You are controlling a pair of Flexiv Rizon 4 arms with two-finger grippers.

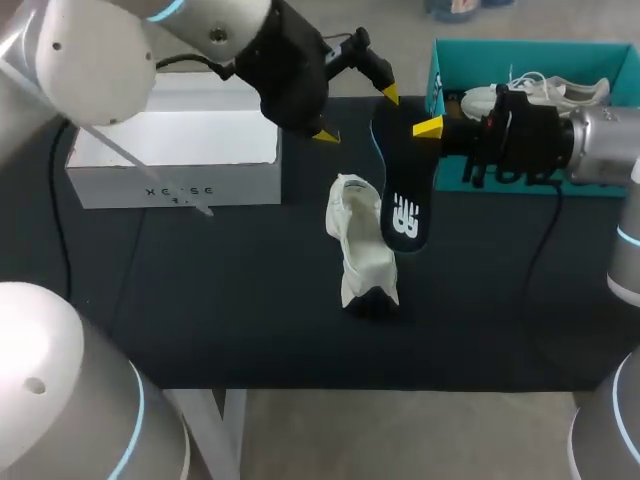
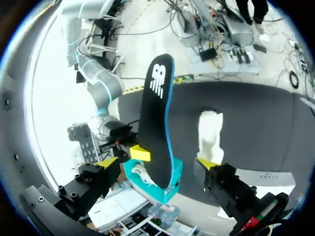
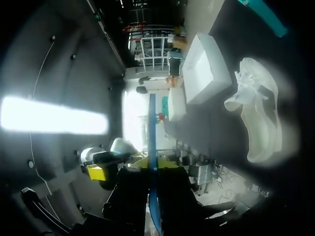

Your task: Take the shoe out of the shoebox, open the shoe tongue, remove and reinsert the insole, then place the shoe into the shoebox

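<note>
A dark insole [image 1: 403, 195] with a blue edge and a white logo is held above the middle of the dark counter [image 1: 250, 300], out of the shoe. It runs lengthwise from 12 o'clock to 6 o'clock, logo end nearest the front edge. The right arm comes in from 3 o'clock, and its pincer [image 1: 420, 128] is closed on the far end of the insole. The right wrist view shows the insole edge-on, clamped between the two fingers.

The left arm comes in from 10 o'clock. Its pincer [image 1: 357, 114] is spread wide at the same far end of the insole and has hold of nothing. In the left wrist view the insole stands between its yellow fingertips [image 2: 107, 161] without both touching it.

The white shoe [image 1: 360, 245] sits on the counter just beside the insole, at 8 o'clock from it, near the counter's centre. Its dark opening faces 6 o'clock.

A teal shoebox [image 1: 530, 48] stands open at 2 o'clock from the shoe, behind the right pincer. A second white shoe [image 1: 545, 90] lies inside it. A white box [image 1: 175, 150] sits at 10 o'clock, under the left arm, well apart from the shoe.
</note>
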